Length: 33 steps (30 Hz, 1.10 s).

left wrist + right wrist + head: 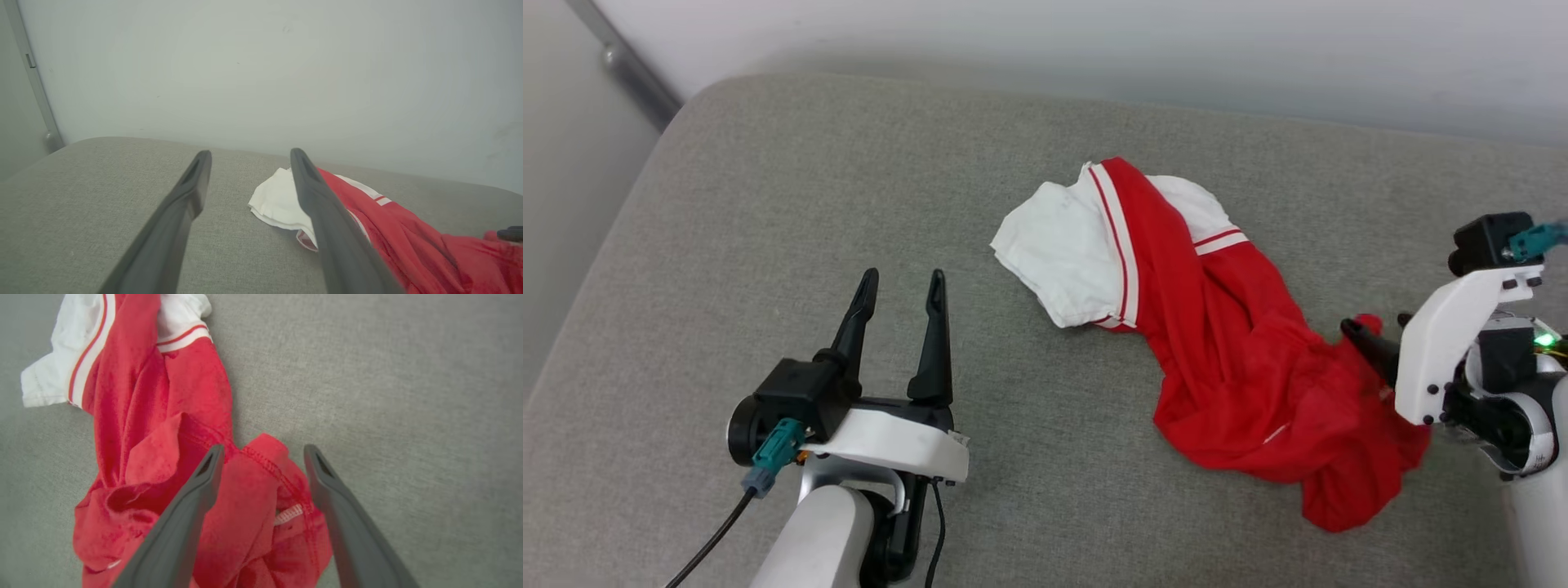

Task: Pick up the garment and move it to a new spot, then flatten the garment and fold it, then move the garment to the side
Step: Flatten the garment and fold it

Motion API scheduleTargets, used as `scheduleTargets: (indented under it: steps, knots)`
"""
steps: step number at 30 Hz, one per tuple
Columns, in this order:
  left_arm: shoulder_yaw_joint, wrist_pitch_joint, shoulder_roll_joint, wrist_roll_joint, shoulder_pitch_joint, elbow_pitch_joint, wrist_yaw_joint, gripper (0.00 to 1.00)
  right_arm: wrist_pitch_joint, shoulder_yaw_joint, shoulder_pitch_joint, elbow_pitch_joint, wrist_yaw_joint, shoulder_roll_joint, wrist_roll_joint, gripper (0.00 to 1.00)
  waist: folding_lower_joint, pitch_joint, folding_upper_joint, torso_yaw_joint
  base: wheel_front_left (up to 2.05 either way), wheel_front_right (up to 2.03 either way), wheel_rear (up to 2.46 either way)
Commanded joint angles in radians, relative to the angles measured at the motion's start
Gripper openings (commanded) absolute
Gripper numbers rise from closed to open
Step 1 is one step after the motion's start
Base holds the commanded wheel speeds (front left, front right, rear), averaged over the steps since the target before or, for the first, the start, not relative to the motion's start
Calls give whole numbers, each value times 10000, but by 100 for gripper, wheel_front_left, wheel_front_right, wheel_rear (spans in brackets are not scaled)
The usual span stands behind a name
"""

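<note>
i see my right pincer (263, 449) spread open, a raised red hem fold of the crumpled garment (163, 396) between its fingers (188, 506), on the grey cushion (388, 396).

Grey fabric cushion (768, 204), crumpled red-and-white garment (1225, 359) lying on it

The left end effector (904, 275) has two long, thin, dark fingers (931, 335) that get pointy at the tips. They grow out of a black block (800, 392). Under it sit a smooth white cover (890, 441) and a round, pale grey arm (817, 539). A blue-green plug (776, 445) with a black cable (715, 539) sticks out of the side. The right end effector (1376, 325) has a white shell (1454, 335) with little black screws (1511, 284), a black box (1486, 241) and a tiny green light (1542, 339).
</note>
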Motion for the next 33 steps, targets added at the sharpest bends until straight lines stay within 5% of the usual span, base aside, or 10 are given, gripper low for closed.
scheduleTargets:
  steps: [1,11,12,14,25,33]
  knots:
    - [10,-58,-70,99,-135,8,-75,100,529,123,-202,136,-3,-78,129,100,-1,342,-1,348,0,0,0]
    - [241,-74,-483,413,-396,112,-414,100,2025,1273,15,1628,-5,-177,700,100,-1,814,-1,661,0,0,0]
    - [269,-74,-520,433,-409,134,-442,100,2068,1358,73,1827,-5,-101,763,57,-1,817,-1,662,0,0,0]
    - [331,-65,-549,514,-402,222,-496,100,2156,1592,159,2112,-5,-125,856,0,-1,787,-1,657,0,0,0]
    - [714,-66,-357,709,233,573,-543,100,343,2358,-265,563,-3,-708,858,0,-1,-346,-1,-207,0,0,0]
    - [876,78,-86,596,821,640,-360,100,70,1472,1564,-1144,-3,-706,615,0,-1,-1205,-1,-1180,0,0,0]
